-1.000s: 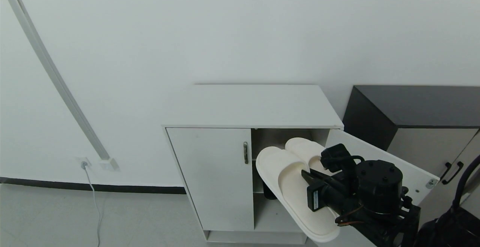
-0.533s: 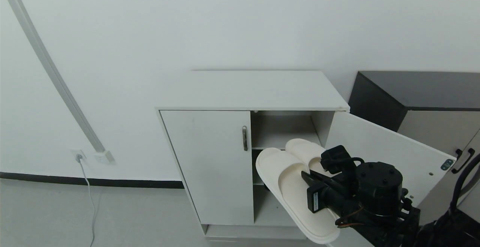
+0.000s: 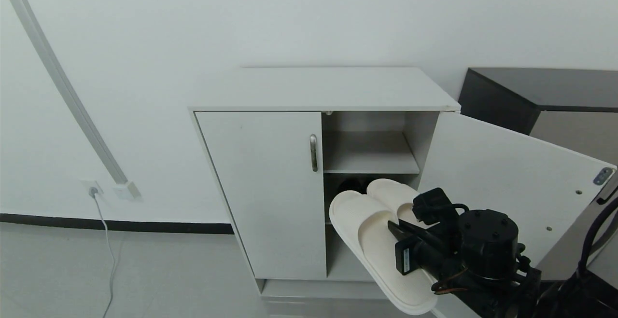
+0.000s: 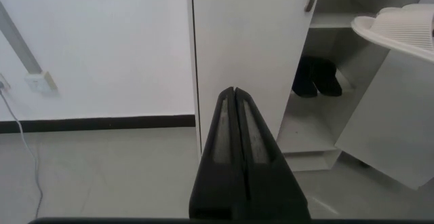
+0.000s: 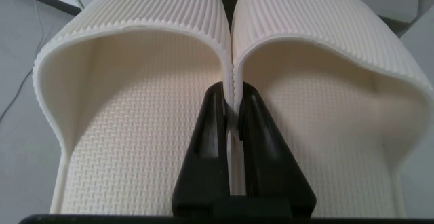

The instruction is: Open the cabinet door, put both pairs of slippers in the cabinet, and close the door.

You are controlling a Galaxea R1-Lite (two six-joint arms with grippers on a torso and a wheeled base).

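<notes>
Our right tool (image 5: 232, 94) is clamped on the touching inner edges of the white slippers (image 3: 372, 231). It holds the pair side by side in the air, toes toward the open right half of the cabinet (image 3: 328, 89). The right door (image 3: 502, 173) stands swung wide and the left door (image 3: 260, 187) is closed. The black slippers (image 4: 317, 77) sit inside, below the top shelf (image 3: 369, 161). Our left tool (image 4: 234, 94) has its fingers pressed together on nothing, facing the left door.
</notes>
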